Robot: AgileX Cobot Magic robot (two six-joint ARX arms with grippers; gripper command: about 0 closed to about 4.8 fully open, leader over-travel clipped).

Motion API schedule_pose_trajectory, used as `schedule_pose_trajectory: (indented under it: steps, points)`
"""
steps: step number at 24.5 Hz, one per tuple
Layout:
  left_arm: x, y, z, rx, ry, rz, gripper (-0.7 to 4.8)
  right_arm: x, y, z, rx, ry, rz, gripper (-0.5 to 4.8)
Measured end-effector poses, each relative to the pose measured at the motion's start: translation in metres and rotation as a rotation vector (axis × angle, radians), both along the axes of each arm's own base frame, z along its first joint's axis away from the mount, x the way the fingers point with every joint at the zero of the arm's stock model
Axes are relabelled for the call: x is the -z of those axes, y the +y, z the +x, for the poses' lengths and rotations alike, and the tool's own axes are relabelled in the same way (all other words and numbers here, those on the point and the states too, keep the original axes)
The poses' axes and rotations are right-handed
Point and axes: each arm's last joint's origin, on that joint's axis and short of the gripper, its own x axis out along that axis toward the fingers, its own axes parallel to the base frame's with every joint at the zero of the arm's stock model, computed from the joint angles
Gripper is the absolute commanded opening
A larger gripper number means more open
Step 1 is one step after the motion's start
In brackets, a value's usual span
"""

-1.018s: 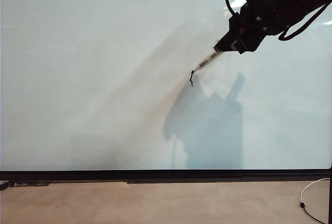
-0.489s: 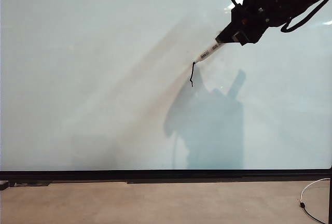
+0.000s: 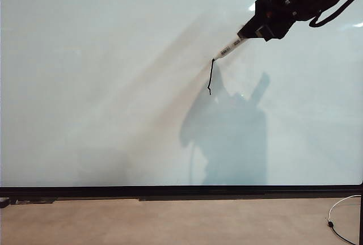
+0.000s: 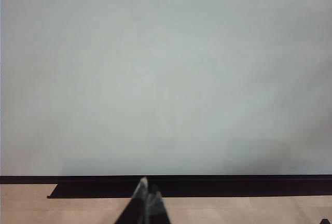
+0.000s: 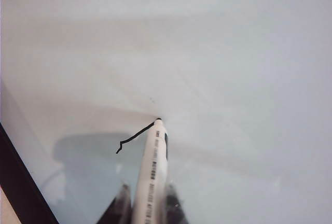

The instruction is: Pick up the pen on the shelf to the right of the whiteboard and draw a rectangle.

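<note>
The whiteboard (image 3: 113, 86) fills the exterior view, pale and glossy with a black bottom edge. My right gripper (image 3: 249, 32) at the upper right is shut on the pen (image 3: 228, 47), a slim white marker whose black tip touches the board. A short wobbly black line (image 3: 210, 77) runs down from the tip; it is one stroke, not a closed rectangle. In the right wrist view the pen (image 5: 151, 167) sticks out between the right gripper (image 5: 147, 195) fingers, its tip at the end of the line (image 5: 134, 137). My left gripper (image 4: 148, 195) is shut and empty, low before the whiteboard (image 4: 166, 79).
A brown floor (image 3: 170, 222) lies under the board's black bottom rail (image 3: 181, 191). A white cable (image 3: 340, 211) curls at the bottom right. The arm's shadow (image 3: 227, 137) falls on the board below the pen.
My right gripper has moved upward along the board with the pen, and the black line has grown longer from its lower end up to the tip. The left gripper was already shut and has not moved.
</note>
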Motion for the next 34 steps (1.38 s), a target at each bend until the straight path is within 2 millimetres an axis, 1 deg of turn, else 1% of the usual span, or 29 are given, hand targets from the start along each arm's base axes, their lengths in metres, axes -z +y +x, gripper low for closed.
schedule_pose_trajectory:
  steps: [13, 15, 18, 20, 23, 29, 32, 34]
  points:
    - [0.0, 0.0, 0.0, 0.0, 0.001, 0.0, -0.05, -0.001, 0.002, -0.002, -0.016, 0.0, 0.001, -0.05]
    - [0.0, 0.0, 0.0, 0.0, 0.001, 0.0, -0.05, 0.003, 0.002, -0.004, -0.022, 0.056, -0.021, -0.05]
    - [0.0, 0.0, 0.0, 0.0, 0.001, 0.0, -0.05, 0.011, 0.006, -0.012, -0.038, 0.094, -0.033, -0.05]
    - [0.0, 0.0, 0.0, 0.0, 0.001, 0.0, -0.04, 0.013, 0.007, -0.017, -0.048, 0.101, -0.027, -0.06]
    - [0.0, 0.0, 0.0, 0.0, 0.001, 0.0, -0.04, 0.012, 0.005, -0.022, -0.03, 0.095, 0.021, -0.06]
    - [0.0, 0.0, 0.0, 0.0, 0.001, 0.0, -0.04, 0.02, -0.002, -0.033, -0.007, 0.067, 0.205, -0.05]
    - [0.0, 0.0, 0.0, 0.0, 0.001, 0.0, -0.04, 0.019, -0.004, -0.035, -0.005, 0.026, 0.327, -0.06]
    - [0.0, 0.0, 0.0, 0.0, 0.001, 0.0, -0.04, 0.017, -0.011, -0.032, -0.016, 0.042, 0.396, -0.06]
